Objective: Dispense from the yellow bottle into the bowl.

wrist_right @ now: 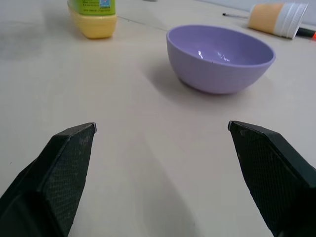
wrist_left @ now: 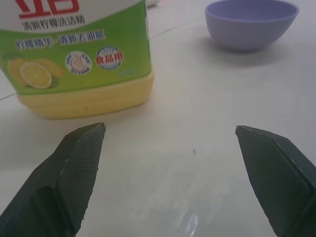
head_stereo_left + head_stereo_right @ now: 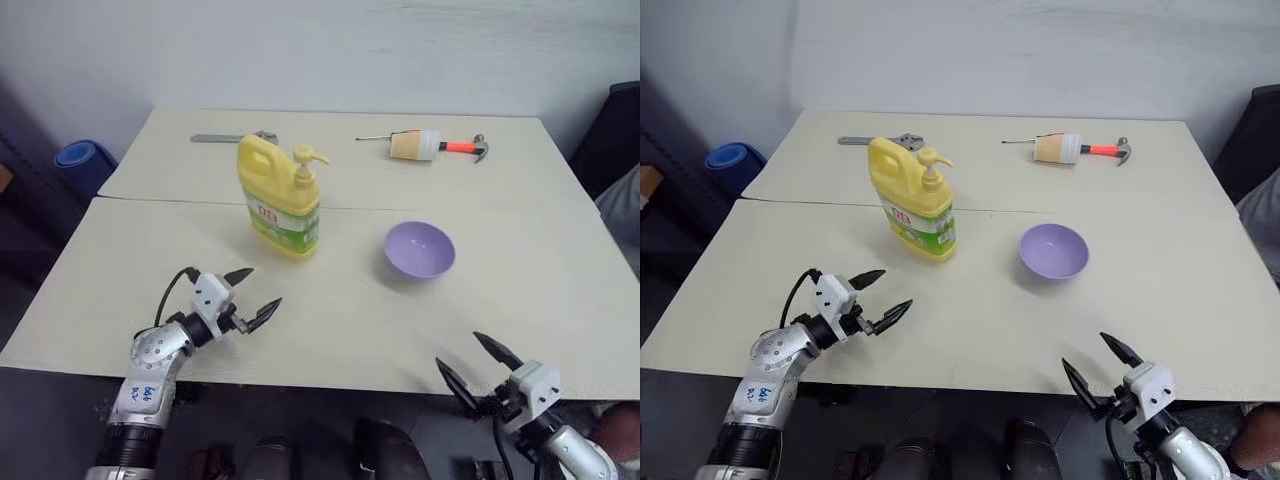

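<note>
Bottle (image 3: 280, 200), yellow, stands upright at the centre of the frame on the bench (image 3: 330, 330), with the purple bowl (image 3: 420, 249) near, to its right. Both grippers, left (image 3: 250, 296) and right (image 3: 476, 362), have fingers wide open, empty. Better first bring the bowl under the nozzle, then press the pump straight down.

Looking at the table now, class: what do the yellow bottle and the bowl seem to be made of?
Yellow bottle: probably plastic, smooth moulded body with a glossy printed label. Bowl: likely plastic too, thin lavender wall with small shiny highlights inside.
</note>
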Action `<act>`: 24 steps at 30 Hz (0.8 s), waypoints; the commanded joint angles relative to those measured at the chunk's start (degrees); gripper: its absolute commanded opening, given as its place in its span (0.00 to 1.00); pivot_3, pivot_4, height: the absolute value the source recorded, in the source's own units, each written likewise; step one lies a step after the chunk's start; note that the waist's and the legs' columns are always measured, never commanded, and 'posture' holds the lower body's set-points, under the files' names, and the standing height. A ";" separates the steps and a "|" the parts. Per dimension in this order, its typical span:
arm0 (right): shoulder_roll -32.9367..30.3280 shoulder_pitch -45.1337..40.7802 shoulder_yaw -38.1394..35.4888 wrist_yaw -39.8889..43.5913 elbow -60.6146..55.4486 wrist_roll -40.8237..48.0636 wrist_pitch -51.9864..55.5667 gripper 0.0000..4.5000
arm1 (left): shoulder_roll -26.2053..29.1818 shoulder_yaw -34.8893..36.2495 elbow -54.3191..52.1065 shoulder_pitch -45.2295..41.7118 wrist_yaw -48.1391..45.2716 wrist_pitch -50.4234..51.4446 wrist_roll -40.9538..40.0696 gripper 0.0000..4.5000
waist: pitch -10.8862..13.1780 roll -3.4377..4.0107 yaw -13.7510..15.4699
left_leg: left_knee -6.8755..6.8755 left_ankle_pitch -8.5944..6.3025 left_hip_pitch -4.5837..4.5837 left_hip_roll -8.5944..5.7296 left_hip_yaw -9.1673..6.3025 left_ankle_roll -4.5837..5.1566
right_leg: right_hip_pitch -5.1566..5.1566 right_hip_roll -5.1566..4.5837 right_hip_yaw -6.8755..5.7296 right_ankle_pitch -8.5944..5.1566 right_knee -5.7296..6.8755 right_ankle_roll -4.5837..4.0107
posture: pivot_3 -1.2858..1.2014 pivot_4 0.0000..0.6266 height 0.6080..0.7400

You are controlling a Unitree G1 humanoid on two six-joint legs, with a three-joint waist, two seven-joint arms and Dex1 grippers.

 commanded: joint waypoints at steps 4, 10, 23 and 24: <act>-3.24 -5.86 -0.74 0.62 -3.86 3.55 5.50 1.00 | 2.06 3.23 -9.76 3.14 -5.00 7.45 -11.19 0.99 | 0.03 0.03 0.42 | 0.01 -0.01 -0.02 0.00 -0.01 0.01 | -0.02 -0.03 0.02 0.00 -0.01 0.00 | 0.52 0.24 1.00; -9.73 -18.38 3.74 -0.11 -11.17 6.10 24.98 1.00 | 8.90 8.22 -17.53 3.19 -12.59 17.15 -23.97 0.99 | 0.14 0.15 0.02 | 0.02 0.03 -0.02 0.07 -0.07 -0.06 | -0.06 -0.03 0.02 -0.04 0.06 -0.08 | 0.52 0.24 1.00; -6.98 -42.96 17.51 -7.95 1.15 -9.62 43.65 1.00 | 11.01 6.45 -21.21 -2.74 -17.64 19.72 -26.35 0.99 | 0.14 0.16 0.15 | 0.01 0.08 -0.37 -0.03 -0.06 0.00 | -0.13 0.33 -0.13 0.01 0.00 0.01 | 0.52 0.24 1.00; -6.87 -43.33 18.33 -7.76 2.29 -10.93 42.55 1.00 | 10.13 6.76 -21.75 -2.77 -16.73 20.18 -27.18 0.99 | 0.14 0.15 0.16 | 0.00 0.07 -0.37 0.00 -0.05 -0.03 | -0.13 0.53 -0.12 0.01 -0.04 0.01 | 0.52 0.24 1.00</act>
